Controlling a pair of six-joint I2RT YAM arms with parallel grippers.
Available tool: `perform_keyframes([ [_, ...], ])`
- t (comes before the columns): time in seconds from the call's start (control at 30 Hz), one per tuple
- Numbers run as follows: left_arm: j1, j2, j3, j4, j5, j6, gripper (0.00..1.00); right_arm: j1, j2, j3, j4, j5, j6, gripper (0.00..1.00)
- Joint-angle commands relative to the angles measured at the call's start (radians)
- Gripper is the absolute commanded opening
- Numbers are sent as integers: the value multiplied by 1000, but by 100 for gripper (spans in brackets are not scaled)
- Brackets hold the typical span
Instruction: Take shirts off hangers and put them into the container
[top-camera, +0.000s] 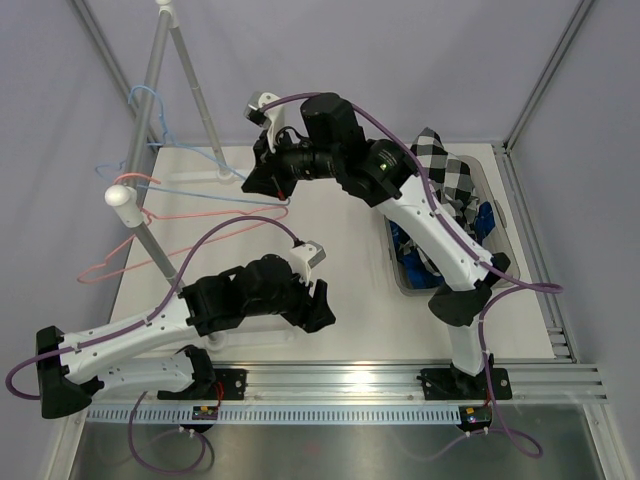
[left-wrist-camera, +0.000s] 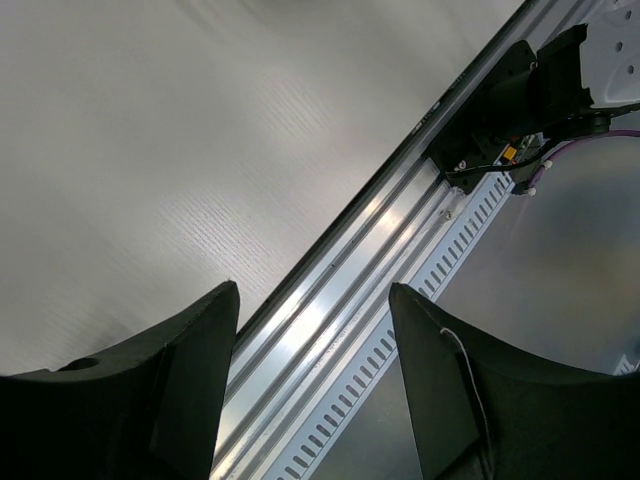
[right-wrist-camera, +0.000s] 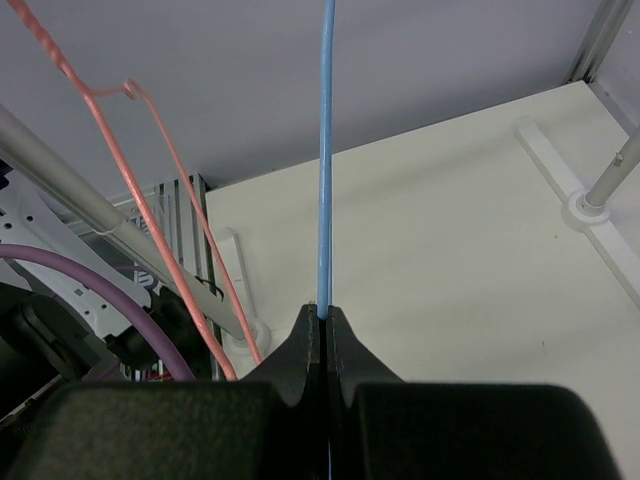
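The right tool (right-wrist-camera: 322, 312) is clenched on the blue hanger (right-wrist-camera: 325, 150) - in the right wrist view the two black fingers meet with the thin blue wire nipped between their tips, and the wire runs straight up from them. From above, the right arm reaches across the table (top-camera: 340, 240) to the far left, where this hanger hangs by its hook on the rack (top-camera: 150, 235). The pink hanger (right-wrist-camera: 100, 115) hangs on the same rack, just beside the blue one, with nothing gripping it. Both hangers are bare wire.

The left tool (left-wrist-camera: 312, 290) is released and holds nothing. Its fingers stand apart above the table's near edge, with the metal rail (left-wrist-camera: 330, 300) showing between them.

Both shirts are in the bin (top-camera: 405, 285) at the right side of the table - the checked shirt (top-camera: 445, 175) lies on top, heaped up at the far end, and the blue shirt (top-camera: 488, 215) shows beneath it.
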Motion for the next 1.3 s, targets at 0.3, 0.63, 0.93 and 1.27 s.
perform_keyframes([
  [0.3, -7, -11, -19, 47, -23, -24, 66, 6, -117, -184, 111, 0, -90, 43],
  [0.63, -10, -5, -32, 47, -52, -45, 75, 7, -265, -331, 208, 145, -41, 100],
  [0.93, -39, -2, -65, 73, -155, -62, 99, 6, -490, -577, 177, 538, 79, 100],
  [1.27, -108, 48, -42, 97, -256, -61, 99, 6, -775, -1071, 257, 805, 238, 99],
])
